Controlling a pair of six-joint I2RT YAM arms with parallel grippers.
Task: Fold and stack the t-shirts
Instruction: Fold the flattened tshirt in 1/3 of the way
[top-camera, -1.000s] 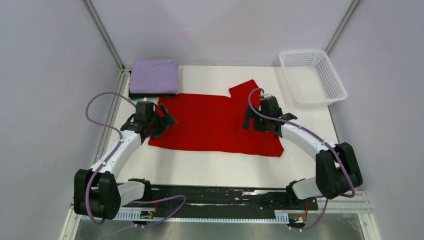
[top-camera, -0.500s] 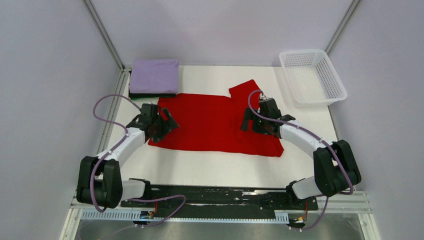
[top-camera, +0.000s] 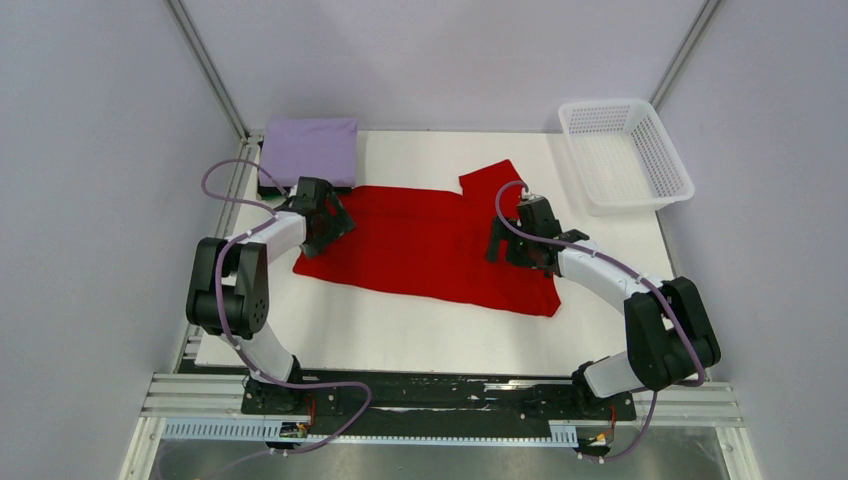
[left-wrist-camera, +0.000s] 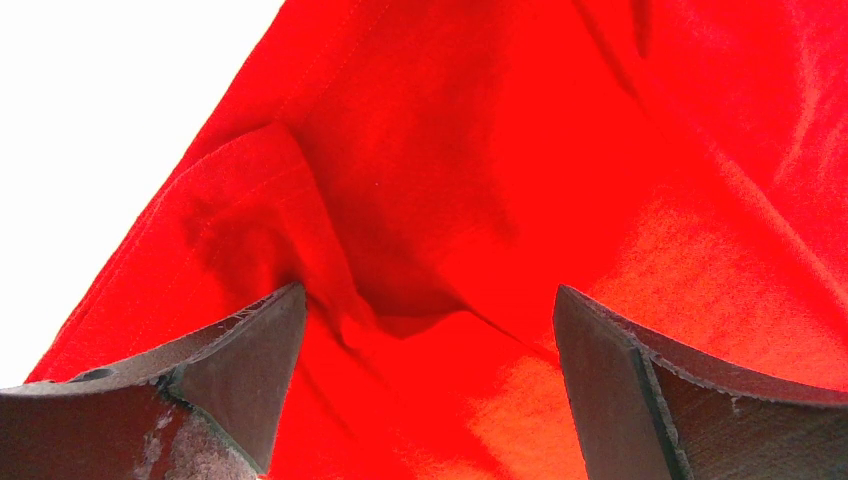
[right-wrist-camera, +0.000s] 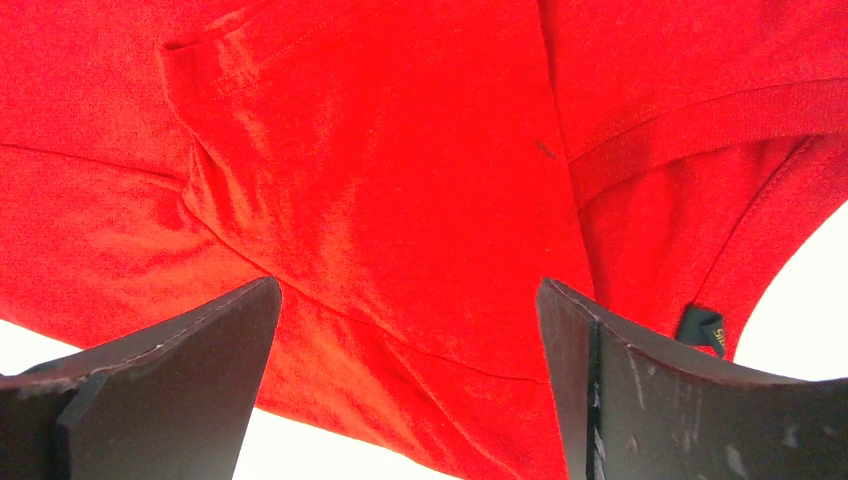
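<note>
Black rubber-faced fingers (left-wrist-camera: 240, 370) of the left gripper (left-wrist-camera: 428, 300) stand spread wide apart, holding nothing, with a raised wrinkle of the plain bright red short-sleeved t-shirt (left-wrist-camera: 450, 150) lying in the gap between them. In the top view this left gripper (top-camera: 330, 215) sits over the shirt's left edge, just beside the stack at the far left corner. Whether the fingertips press on the cloth cannot be told.

The right gripper (right-wrist-camera: 407, 290) is likewise parted wide, its dark fingers (right-wrist-camera: 170, 380) empty, and below it the red cloth (right-wrist-camera: 400, 150) shows a ribbed neckband (right-wrist-camera: 700, 125) and a small dark label (right-wrist-camera: 700, 325) near the hem edge. From above, the right gripper (top-camera: 505, 245) hangs over the right part of the shirt, near the base of the sleeve (top-camera: 490, 180) that points toward the far side.

The red t-shirt (top-camera: 430, 245) lies partly folded across the middle of the white table (top-camera: 400, 330), its near edge slanting down to the right. At the far left corner a folded lavender t-shirt (top-camera: 310, 150) rests as a flat square on a dark folded t-shirt (top-camera: 268, 187), of which only a thin edge shows. A white plastic mesh basket (top-camera: 640, 200) stands at the far right corner, well apart from the shirt.
</note>
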